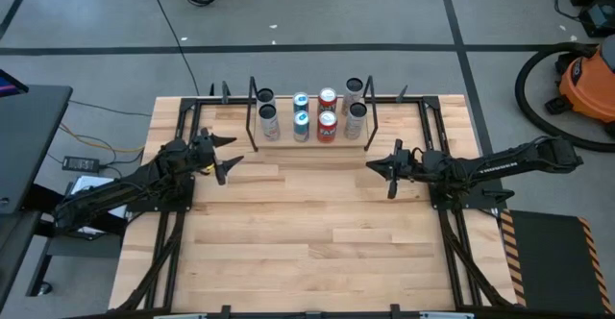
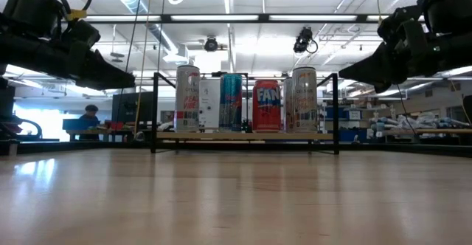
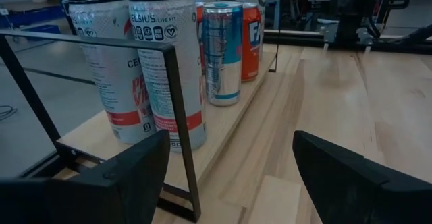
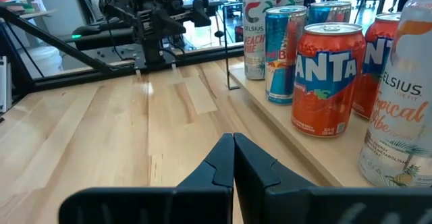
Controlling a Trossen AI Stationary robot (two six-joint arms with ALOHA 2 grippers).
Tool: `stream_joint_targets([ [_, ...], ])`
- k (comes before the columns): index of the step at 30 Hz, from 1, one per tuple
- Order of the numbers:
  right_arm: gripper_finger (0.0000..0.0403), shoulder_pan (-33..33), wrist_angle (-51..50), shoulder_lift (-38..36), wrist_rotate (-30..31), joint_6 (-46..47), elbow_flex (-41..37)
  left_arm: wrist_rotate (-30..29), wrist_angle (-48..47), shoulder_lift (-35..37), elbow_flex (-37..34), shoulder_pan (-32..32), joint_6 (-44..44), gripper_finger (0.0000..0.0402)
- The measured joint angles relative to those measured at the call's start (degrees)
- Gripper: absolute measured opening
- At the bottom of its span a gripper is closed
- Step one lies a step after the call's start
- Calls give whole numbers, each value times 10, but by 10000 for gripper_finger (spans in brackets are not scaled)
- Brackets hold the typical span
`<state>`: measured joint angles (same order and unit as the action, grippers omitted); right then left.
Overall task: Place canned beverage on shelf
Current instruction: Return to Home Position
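Neatly paired cans (image 2: 267, 105) on wood shelf (image 2: 243, 136)

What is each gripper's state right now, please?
Left gripper: open, empty.
Right gripper: shut, holding nothing.

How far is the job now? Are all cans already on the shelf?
Eight cans stand on the shelf, two deep, so placing looks done. Nothing is in hand: the left gripper is open, the right gripper shut and empty, both before the shelf. Probably only parking the arms remains.
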<state>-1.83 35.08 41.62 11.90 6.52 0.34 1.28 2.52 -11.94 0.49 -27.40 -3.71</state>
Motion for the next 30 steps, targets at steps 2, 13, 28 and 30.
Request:
stream_joint_targets([
  [2,10,0,-2,0,0,0,0,0,-2,0,0,0,-4,315],
  [13,10,0,-69,0,-1,11,0,-1,-14,0,0,0,14,315],
  [28,10,0,-67,0,-1,11,0,4,24,0,-1,0,65,315],
  [30,10,0,-67,0,-1,11,0,4,23,0,-1,0,60,315],
])
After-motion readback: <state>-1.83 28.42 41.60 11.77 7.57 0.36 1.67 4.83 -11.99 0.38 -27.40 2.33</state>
